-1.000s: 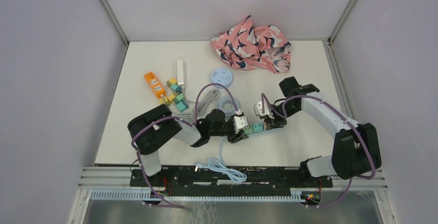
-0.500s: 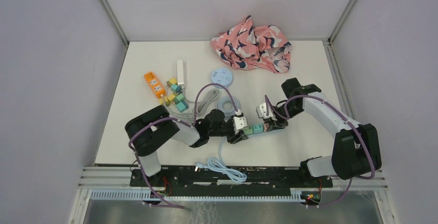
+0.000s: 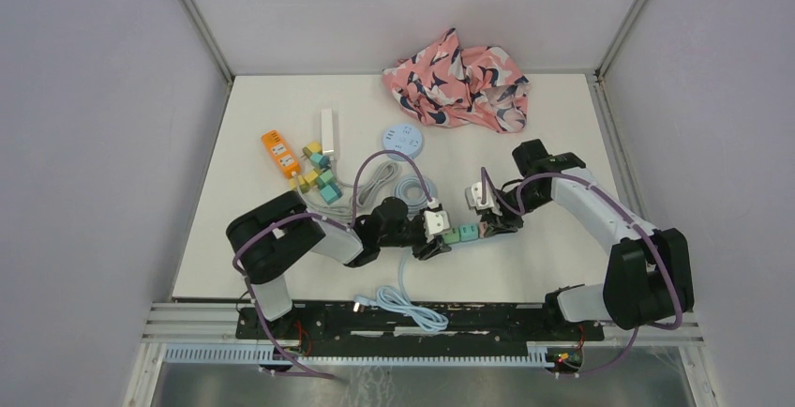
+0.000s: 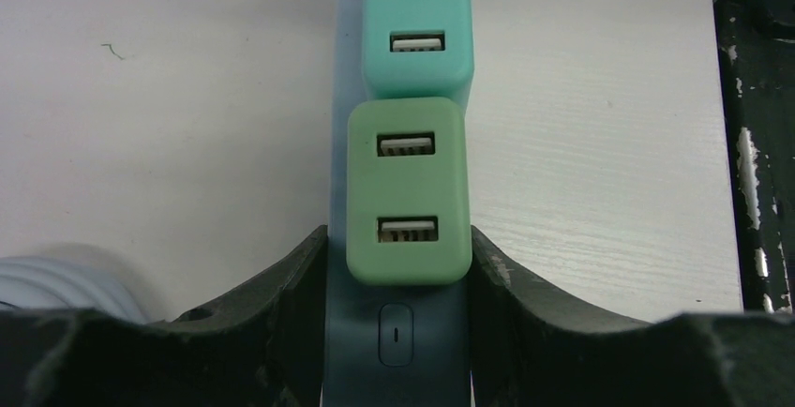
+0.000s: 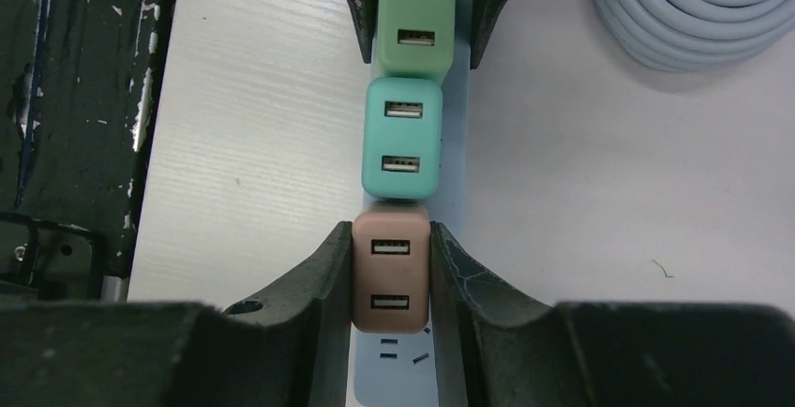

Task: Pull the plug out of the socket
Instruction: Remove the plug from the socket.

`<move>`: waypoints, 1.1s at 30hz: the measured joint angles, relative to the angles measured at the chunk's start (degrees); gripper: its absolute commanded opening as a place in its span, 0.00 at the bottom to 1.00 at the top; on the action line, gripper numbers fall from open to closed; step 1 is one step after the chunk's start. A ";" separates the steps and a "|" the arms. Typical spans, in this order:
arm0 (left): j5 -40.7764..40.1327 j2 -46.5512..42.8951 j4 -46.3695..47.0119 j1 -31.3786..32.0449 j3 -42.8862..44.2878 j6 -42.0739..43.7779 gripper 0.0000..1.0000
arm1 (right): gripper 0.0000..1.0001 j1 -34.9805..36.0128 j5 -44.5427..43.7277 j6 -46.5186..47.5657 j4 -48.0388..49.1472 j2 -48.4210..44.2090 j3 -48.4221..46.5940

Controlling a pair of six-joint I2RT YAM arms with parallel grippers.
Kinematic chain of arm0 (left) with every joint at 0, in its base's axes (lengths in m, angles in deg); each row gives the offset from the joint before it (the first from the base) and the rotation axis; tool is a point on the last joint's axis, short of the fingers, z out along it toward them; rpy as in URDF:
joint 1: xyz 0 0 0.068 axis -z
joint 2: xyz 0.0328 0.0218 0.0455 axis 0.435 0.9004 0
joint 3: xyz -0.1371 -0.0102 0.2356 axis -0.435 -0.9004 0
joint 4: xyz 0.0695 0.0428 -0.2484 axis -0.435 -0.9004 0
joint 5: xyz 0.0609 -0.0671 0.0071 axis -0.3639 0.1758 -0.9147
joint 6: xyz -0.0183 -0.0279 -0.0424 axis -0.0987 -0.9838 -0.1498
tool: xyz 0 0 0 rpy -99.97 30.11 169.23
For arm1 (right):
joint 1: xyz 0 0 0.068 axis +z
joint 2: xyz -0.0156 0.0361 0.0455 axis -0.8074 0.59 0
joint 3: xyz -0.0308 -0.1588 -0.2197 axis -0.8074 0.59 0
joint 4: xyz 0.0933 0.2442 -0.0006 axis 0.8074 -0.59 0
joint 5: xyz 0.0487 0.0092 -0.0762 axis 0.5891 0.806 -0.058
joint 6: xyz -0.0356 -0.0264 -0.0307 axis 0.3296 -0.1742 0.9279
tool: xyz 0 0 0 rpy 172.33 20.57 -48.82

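Brown plug [image 5: 391, 276] stays clamped in right fingers [image 5: 314, 290] — apparently seated; left fingers [image 4: 281, 290] pinch strip [image 4: 397, 360].

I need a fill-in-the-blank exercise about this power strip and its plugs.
The pale blue power strip carries ___ square plugs. The right gripper is shut on the ___ plug. The teal plug sits between that plug and the ___ one. Each plug face shows ___ USB ports.
Missing: three; brown; green; two.
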 measured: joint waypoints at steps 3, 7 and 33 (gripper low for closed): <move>0.66 0.00 -0.17 0.17 0.02 0.02 0.03 | 0.00 0.09 1.49 4.11 -2.40 0.04 0.00; 1.05 0.04 -1.33 0.11 0.02 0.00 0.03 | 0.00 1.88 1.62 1.95 -1.14 0.11 0.00; 5.25 0.11 -6.93 -2.34 1.70 -1.20 0.03 | 0.00 5.03 -3.85 -10.21 4.61 2.05 -0.76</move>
